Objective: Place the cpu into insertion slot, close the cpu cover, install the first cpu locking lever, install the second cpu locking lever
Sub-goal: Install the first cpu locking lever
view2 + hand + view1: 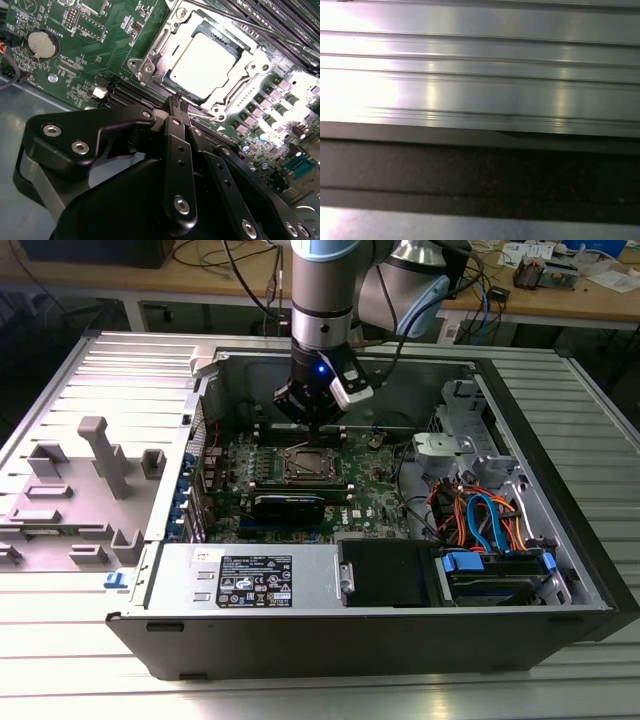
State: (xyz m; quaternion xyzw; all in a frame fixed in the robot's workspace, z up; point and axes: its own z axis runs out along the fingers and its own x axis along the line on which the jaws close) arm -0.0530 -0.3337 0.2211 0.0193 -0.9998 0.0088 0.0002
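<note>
ribbed aluminium table (300, 695) carries an open computer case (560, 530) lying on its side, with a wooden bench and loose cables behind it in the exterior view. inside the case lies the green motherboard (375, 495), which serves as the landmark: the insertion slot (310, 464) sits near the middle of that board, and the robot arm (322, 300) comes straight down just beside that slot.

in the second wrist view the cpu (202, 65) lies flat in the slot, its pale metal top glaring under the light. the cpu cover (170, 35) is down around the chip, its frame ringing the top. a thin wire lever (202, 116) runs along the socket's near side, toward the board's edge.

the gripper (178, 104) has its black fingers (174, 107) drawn together to a narrow tip, with nothing seen between them, just beside the socket's corner and that lever. a round coin cell (43, 44) sits on the board well apart from the socket.
</note>
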